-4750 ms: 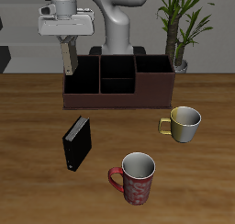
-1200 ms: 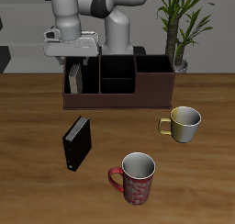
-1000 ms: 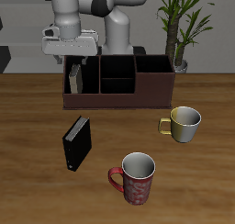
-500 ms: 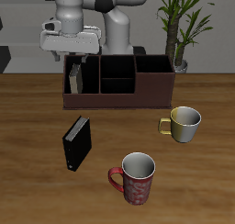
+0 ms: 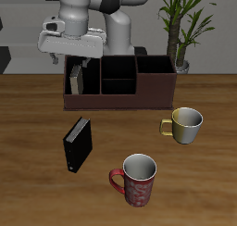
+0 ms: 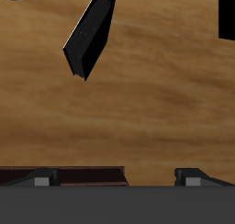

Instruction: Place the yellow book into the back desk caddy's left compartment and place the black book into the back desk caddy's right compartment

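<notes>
Exterior view: the yellow book (image 5: 75,79) is seen standing in the end compartment of the caddy (image 5: 118,93), below the hand (image 5: 69,59), whose fingers are spread and empty. The black book (image 5: 77,144) stands on the tabletop (image 5: 37,183) nearer the front. A careless approach is judged likely to topple it before a grip is made.

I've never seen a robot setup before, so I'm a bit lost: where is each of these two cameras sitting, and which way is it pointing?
Exterior view: sits in front and above, facing the table, the back desk caddy, two mugs and the arm, whose gripper hangs above the caddy.
Wrist view: rides on the gripper, looking down at the tabletop; the fingers, the hand's grey body and part of the caddy show at the frame's edge.
Shared: both show the black book lying on the wood.
</notes>
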Available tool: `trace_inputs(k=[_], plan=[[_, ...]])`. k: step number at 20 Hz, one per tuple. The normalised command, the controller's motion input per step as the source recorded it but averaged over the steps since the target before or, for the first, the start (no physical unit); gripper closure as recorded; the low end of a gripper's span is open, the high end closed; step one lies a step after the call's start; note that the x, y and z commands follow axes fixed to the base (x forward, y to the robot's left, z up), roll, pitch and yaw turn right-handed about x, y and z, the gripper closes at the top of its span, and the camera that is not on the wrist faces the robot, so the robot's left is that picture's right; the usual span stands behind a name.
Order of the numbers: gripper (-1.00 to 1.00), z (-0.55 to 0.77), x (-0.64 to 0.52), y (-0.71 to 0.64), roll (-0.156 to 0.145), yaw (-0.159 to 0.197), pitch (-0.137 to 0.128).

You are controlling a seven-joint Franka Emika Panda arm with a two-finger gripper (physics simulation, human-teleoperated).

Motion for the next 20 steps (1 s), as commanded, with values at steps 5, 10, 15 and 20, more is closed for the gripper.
trace_inputs(k=[5, 10, 15, 20], plan=[[-1.00, 0.22, 0.61, -0.07, -0.080, 0.005, 0.040], [-1.00, 0.17, 0.48, 0.02, 0.054, -0.012, 0.022], [-1.00, 0.20, 0.36, -0.02, 0.140, -0.025, 0.001], [-1.00, 0.13, 0.28, -0.10, 0.076, -0.013, 0.024]])
